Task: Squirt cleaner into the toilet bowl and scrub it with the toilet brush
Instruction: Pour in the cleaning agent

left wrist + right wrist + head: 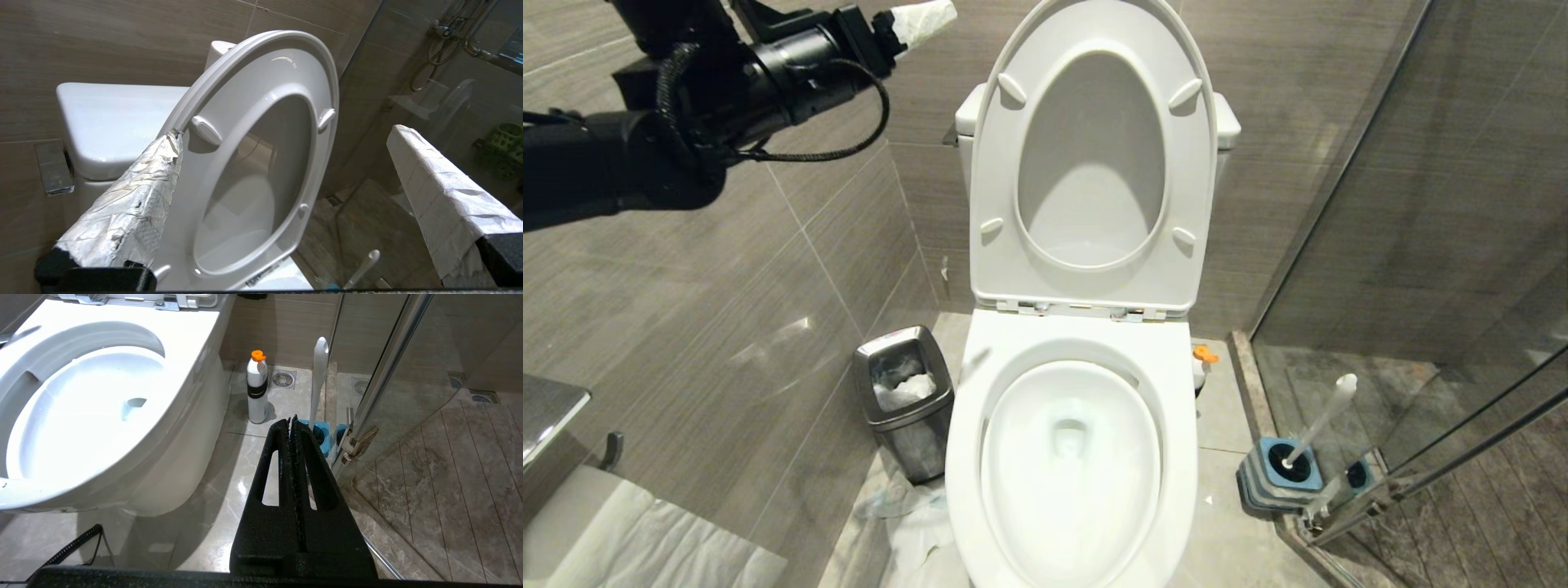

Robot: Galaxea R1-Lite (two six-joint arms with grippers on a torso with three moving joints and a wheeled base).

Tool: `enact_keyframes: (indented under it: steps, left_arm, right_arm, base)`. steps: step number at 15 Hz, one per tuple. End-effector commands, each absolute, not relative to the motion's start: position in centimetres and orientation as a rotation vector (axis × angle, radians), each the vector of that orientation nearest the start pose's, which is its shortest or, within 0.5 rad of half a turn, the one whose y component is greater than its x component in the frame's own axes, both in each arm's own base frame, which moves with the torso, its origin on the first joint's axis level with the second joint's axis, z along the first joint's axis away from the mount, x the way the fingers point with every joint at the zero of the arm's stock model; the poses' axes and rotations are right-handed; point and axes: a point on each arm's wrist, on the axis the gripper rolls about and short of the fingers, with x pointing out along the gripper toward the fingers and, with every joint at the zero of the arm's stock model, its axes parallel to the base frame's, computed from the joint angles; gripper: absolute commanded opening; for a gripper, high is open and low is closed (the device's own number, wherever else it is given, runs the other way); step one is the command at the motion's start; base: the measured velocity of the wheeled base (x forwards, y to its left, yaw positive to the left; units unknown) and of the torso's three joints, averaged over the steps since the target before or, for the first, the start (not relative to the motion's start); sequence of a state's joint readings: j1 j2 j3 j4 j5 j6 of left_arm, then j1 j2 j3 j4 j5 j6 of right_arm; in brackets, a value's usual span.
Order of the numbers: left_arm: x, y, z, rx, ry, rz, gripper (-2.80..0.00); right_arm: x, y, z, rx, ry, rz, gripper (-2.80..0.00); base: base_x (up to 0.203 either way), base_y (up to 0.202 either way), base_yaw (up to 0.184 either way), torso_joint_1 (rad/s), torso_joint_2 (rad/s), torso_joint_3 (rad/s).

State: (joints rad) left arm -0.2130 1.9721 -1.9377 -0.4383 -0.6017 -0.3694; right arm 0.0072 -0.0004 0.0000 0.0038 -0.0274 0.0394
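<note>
Toilet bowl [1070, 457] on floor against back wall, seat and lid up, basin exposed for scrubbing. Toilet brush [1319, 425] in holder by glass door. Left gripper [286, 163] spread wide, empty, near raised seat. Right gripper [295, 428] pressed together, parked low.

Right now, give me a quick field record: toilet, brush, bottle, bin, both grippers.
toilet bowl: seat and lid up, basin exposed
brush: standing in holder, by the glass door
bottle: upright on floor beside bowl, orange cap
bin: on floor at bowl's other side
left gripper: open, raised near seat, holding nothing
right gripper: shut, empty, low near brush
</note>
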Motion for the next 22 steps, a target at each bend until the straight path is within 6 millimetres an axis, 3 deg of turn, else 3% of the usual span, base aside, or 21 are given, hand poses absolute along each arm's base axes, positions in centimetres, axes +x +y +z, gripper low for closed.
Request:
enact_keyframes:
  steps: [1, 8, 15, 22]
  left_arm:
    - [32.9, -8.5, 41.8, -0.256, -0.259, -0.871, 0.0]
    - [27.9, -7.0, 42.6, -0.126, -0.081, -0.7, 0.0]
    - [18.9, -5.1, 43.2, -0.137, 0.156, -0.544, 0.0]
    - [17.3, -3.9, 43.6, -0.044, 0.118, -0.431, 0.0]
  right_arm:
    - [-2.3, -0.1, 7.5, 0.04, 0.006, -0.02, -2.8]
    - [-2.3, -0.1, 7.5, 0.04, 0.005, -0.02, -2.8]
    - [-2.3, -0.1, 7.5, 0.04, 0.006, -0.02, -2.8]
    - [-2.3, -0.1, 7.5, 0.04, 0.004, -0.02, -2.8]
  base:
    - [0.0, 0.0, 0.0, 0.0, 0.0, 0.0]
    - [0.0, 0.0, 0.0, 0.0, 0.0, 0.0]
    - [0.0, 0.0, 0.0, 0.0, 0.0, 0.0]
    - [0.0, 0.0, 0.0, 0.0, 0.0, 0.0]
